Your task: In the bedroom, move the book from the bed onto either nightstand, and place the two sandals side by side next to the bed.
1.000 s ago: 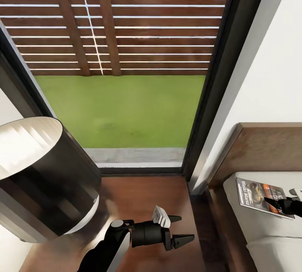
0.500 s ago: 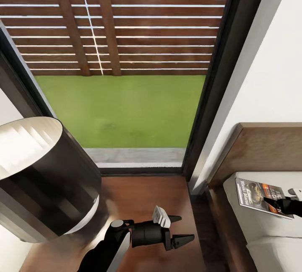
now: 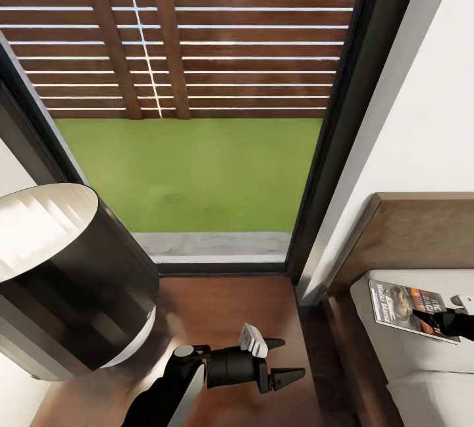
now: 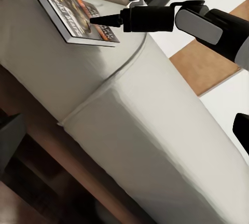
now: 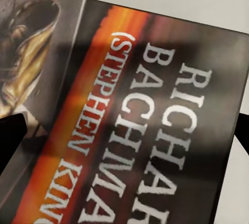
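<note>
**Close on the book's edge**

The book [image 3: 405,308] lies flat at the bed's [image 3: 421,354] headboard corner. Your right claw [image 4: 96,21] sits spread over its cover — slide to an edge, pinch, lift clear. Left claw [image 3: 280,358] waits open.

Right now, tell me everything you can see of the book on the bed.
The book is a thin paperback with a dark cover, an orange band, a gold-brown picture and white lettering reading "RICHARD BACHMAN". It lies flat, face up and closed on the pale-grey mattress, near the headboard. The right gripper points at its cover, fingertip close to or on it; contact cannot be confirmed. In the right wrist view the dark fingers frame the cover at either side.
</note>
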